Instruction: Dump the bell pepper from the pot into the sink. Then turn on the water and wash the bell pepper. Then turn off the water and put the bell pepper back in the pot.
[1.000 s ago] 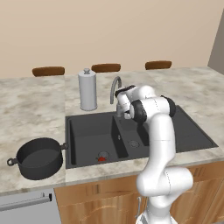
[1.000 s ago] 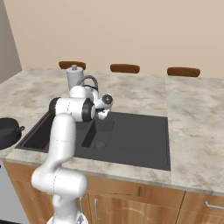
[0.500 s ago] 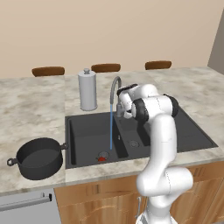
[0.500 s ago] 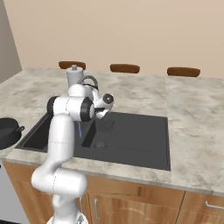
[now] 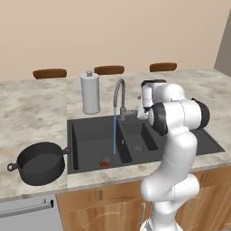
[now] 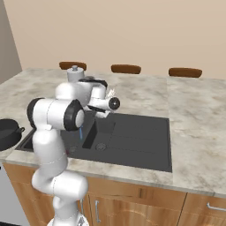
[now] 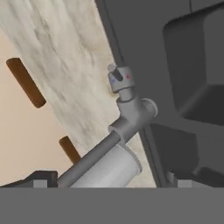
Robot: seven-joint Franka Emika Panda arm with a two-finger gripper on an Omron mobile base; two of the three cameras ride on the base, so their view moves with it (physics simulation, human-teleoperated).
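Running from the faucet (image 5: 119, 95) in the left base view is a thin blue stream of water (image 5: 114, 131), falling into the larger left bowl of the sink (image 5: 90, 124); a second ago no stream showed, half a second ago it had begun. The bell pepper (image 5: 104, 164) lies on the floor of that bowl by the drain, just left of where the stream lands. The pot (image 5: 40, 163) stands on the counter (image 5: 31, 108) left of the sink, with nothing visible inside it. A tall silver canister (image 5: 90, 92) stands behind the sink. The arm's hand is just right of the faucet base, shifted clearly to the right from the earlier pictures.

From the right base view, the arm covers most of the left bowl; a short piece of the blue stream shows below the elbow, and the pot's edge (image 6: 8, 132) sits at the far left. The gripper (image 6: 110, 93) points toward the back of the sink.

Looking along the hand, the faucet's base and its small lever (image 7: 118, 76), with a blue and a red dot, sit close ahead, untouched. The fingers (image 7: 41, 183) stand spread wide, holding nothing. No writing can be read anywhere.
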